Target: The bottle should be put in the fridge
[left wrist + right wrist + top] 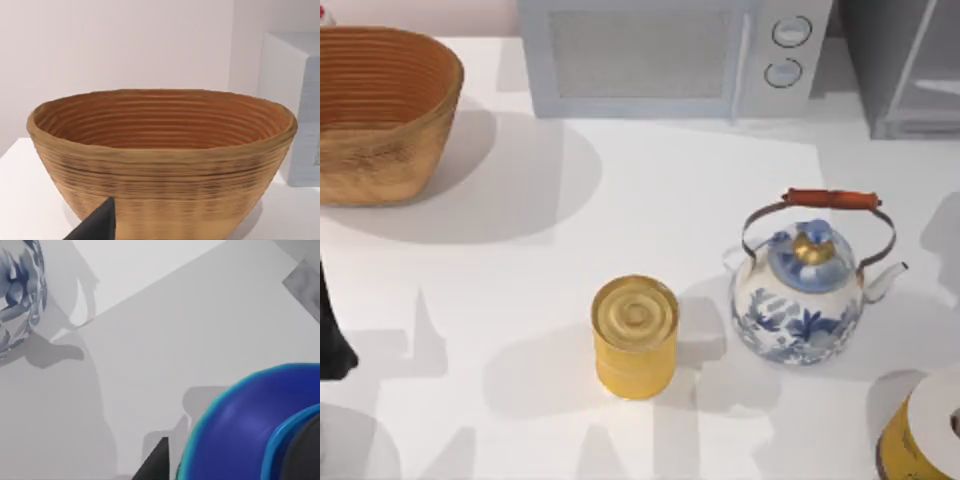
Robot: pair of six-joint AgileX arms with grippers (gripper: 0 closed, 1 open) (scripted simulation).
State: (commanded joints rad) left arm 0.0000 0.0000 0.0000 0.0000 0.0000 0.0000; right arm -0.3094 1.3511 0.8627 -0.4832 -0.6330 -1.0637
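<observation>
Bottle (240,430), blue, sat close under my right end effector (155,460); jaw state I could not tell. Fridge (910,70) stood at the bench's (650,190) one o'clock. Grasp, carry, placement all remained. Left arm parked at nine o'clock.

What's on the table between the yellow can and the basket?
Nothing. In the top view, the table between the can and the basket is bare, with only shadows lying across it.
</observation>
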